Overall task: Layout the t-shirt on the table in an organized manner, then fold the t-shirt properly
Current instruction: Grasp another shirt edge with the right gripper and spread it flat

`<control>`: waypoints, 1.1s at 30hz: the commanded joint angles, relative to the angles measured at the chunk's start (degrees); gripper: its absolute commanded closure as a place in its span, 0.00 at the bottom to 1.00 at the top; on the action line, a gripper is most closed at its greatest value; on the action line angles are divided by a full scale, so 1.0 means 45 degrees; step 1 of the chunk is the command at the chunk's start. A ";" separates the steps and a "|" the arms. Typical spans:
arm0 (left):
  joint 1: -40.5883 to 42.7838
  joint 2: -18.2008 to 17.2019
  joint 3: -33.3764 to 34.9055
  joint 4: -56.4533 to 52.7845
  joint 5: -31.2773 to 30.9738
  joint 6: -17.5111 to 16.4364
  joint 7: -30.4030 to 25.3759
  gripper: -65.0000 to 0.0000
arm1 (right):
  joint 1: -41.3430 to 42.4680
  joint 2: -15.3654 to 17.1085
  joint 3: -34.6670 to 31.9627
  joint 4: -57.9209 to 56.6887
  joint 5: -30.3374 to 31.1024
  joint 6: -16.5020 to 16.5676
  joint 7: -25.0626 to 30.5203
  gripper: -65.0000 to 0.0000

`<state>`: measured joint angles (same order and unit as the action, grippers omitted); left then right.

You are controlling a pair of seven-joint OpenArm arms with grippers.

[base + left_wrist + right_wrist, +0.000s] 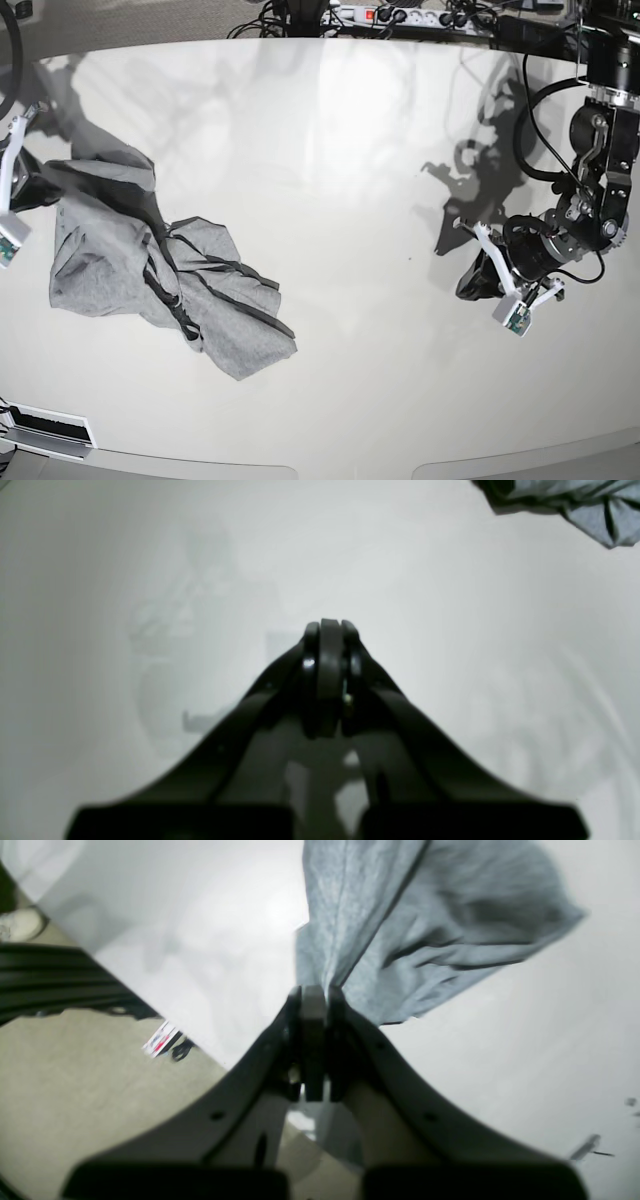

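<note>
- The right gripper (314,990) has its jaws clenched on an edge of the t-shirt (160,280), over the table's (350,160) edge.
- The left gripper (330,625) is clenched on nothing, hovering above bare tabletop, well apart from the cloth.
- The shirt lies crumpled and bunched on the right arm's side of the table.

White power strip (390,15) among black cables (265,18) at far edge; beige floor (75,1080); red-white label (161,1039).
</note>
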<state>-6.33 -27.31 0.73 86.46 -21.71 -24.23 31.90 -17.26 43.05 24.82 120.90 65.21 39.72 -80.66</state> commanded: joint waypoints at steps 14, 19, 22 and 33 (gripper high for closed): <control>-0.0228 -0.0141 -0.0092 0.0199 0.0068 0.0053 -0.0330 1.00 | -0.1137 -0.0515 0.1923 -0.0277 -0.5858 -0.2001 0.2016 1.00; -0.0228 -0.0141 -0.0092 0.0199 0.0073 0.0053 -0.0321 1.00 | -0.1132 -0.1375 0.2021 -0.0287 -0.9408 -0.4925 0.3599 1.00; -0.0228 -0.0141 -0.0092 0.0199 0.0068 0.0053 -0.0321 1.00 | -0.1132 -0.1880 0.2021 -0.0311 -1.0263 -0.6368 0.3701 1.00; -0.0223 -0.0141 -0.0092 0.0199 0.0063 0.0053 -0.0311 1.00 | -0.0874 -0.2759 0.2021 -0.0860 -1.1264 -0.6266 0.5129 0.41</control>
<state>-6.37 -27.29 0.73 86.46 -20.93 -24.23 31.75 -21.56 29.34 33.17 116.29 14.72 11.75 -58.81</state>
